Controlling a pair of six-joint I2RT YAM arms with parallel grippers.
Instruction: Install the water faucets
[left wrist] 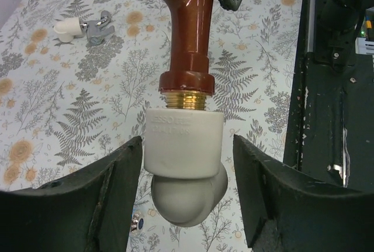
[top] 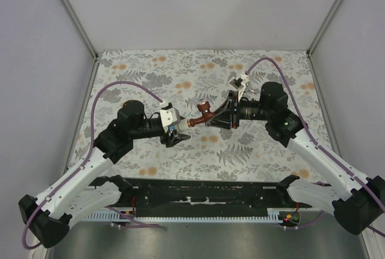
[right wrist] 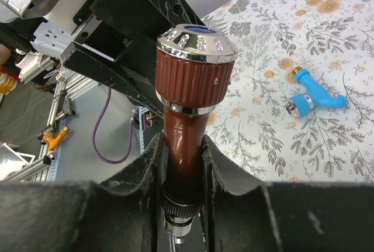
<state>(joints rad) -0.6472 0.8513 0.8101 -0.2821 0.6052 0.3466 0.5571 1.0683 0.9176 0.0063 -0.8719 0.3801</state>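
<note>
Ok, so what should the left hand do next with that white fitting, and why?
Probably close the left hand on the white fitting to screw it on further. Its fingers stand apart on either side, not touching, brass thread shows above the fitting, and the right hand grips the brown faucet.

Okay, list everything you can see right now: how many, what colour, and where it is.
copper-brown faucet: one, reddish-brown with a chrome-trimmed knob, held above the table, brass thread entering the white pipe fitting
white pipe fitting: one, white, on that faucet's threaded end
blue faucet: one, blue, lying on the table
white-and-silver faucet: one, white and silver, lying on the table
table: one, floral-patterned top
left pincer: one, black, open around the white pipe fitting
right pincer: one, black, shut on the copper-brown faucet
</note>
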